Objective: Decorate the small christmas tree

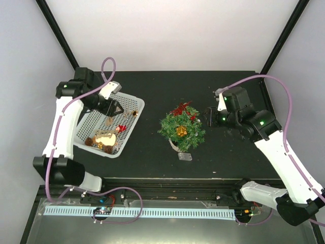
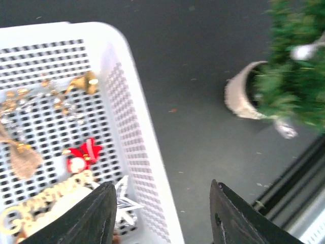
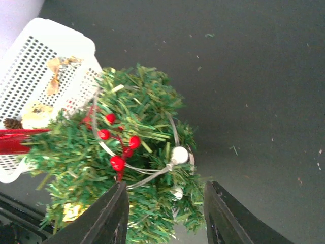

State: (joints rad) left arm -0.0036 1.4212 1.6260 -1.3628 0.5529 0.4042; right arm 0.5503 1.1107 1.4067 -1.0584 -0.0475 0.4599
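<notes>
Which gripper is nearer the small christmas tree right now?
Right. The right gripper hangs just off the right side of the small christmas tree. The left gripper is over the white basket, left of the tree and farther off.

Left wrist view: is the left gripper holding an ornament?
No, the left gripper is open and empty, and it hangs over the rim of the basket.
</notes>
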